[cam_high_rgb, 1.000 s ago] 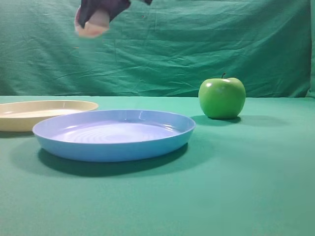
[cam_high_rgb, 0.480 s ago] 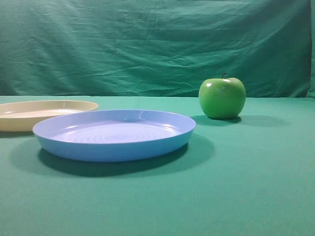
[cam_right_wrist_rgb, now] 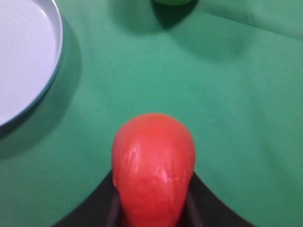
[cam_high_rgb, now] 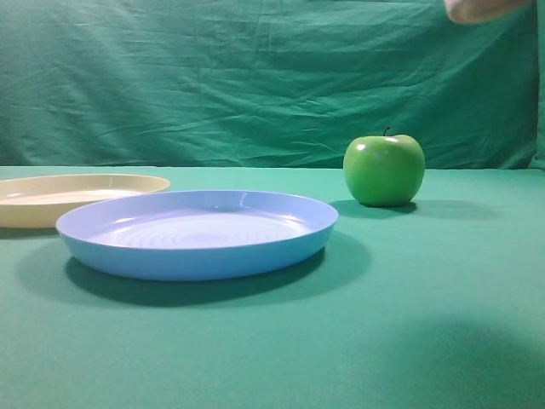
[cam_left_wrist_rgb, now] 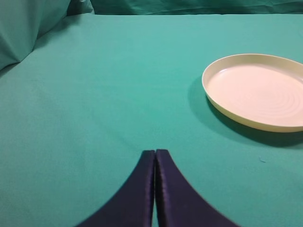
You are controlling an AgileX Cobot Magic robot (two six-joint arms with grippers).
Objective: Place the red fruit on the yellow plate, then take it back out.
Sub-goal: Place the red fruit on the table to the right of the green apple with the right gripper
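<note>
The red fruit fills the lower middle of the right wrist view, with my right gripper shut on it, a dark finger on each side. It hangs high above the green cloth; only its pale underside shows at the top right edge of the exterior view. The yellow plate lies empty at the far left, behind the blue plate. In the left wrist view the yellow plate sits ahead and to the right of my left gripper, which is shut on nothing above bare cloth.
A light blue plate lies empty at the centre left, and its rim shows at the upper left of the right wrist view. A shiny green apple stands behind and to its right. A green cloth backdrop closes the rear.
The fruit was held high at the upper left a second ago, left the exterior view, and now shows at the top right edge. Plates and apple have not moved.
</note>
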